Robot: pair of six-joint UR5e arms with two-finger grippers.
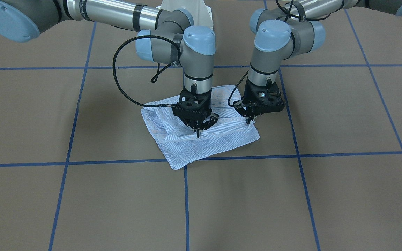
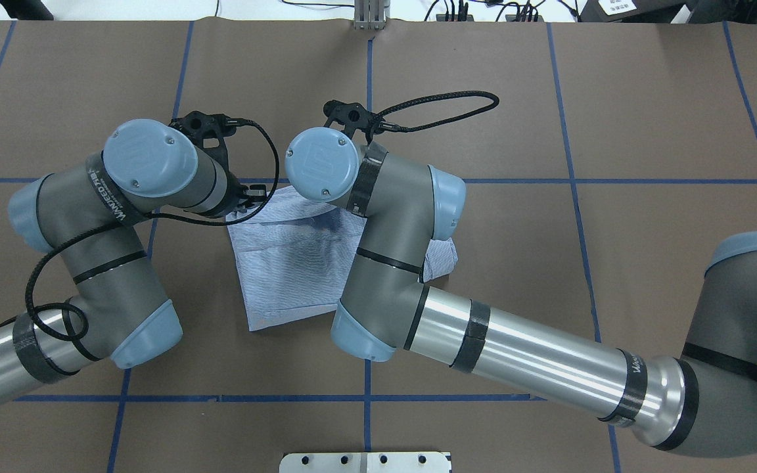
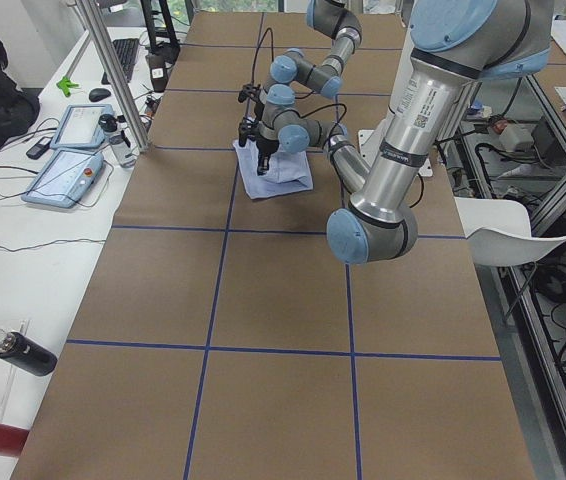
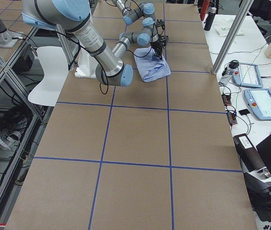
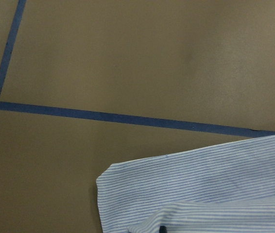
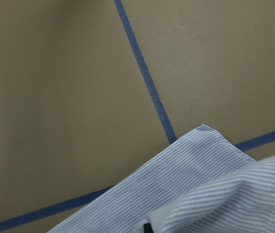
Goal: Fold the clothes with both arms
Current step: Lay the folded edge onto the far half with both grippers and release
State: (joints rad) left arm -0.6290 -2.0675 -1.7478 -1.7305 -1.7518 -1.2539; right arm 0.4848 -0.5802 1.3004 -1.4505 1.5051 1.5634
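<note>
Front and overhead cameras look down from opposite sides, two end cameras sight along the desk (image 3: 283, 330) from afar, wrist cameras sit close; all share the shirt (image 1: 218, 139).

Lt-blue shirt (image 2: 286, 263) w/ fine white stripes, brown table (image 2: 648, 295) (blue tape grid (image 2: 648, 180)), silver-grey arms (image 2: 536, 361)
</note>
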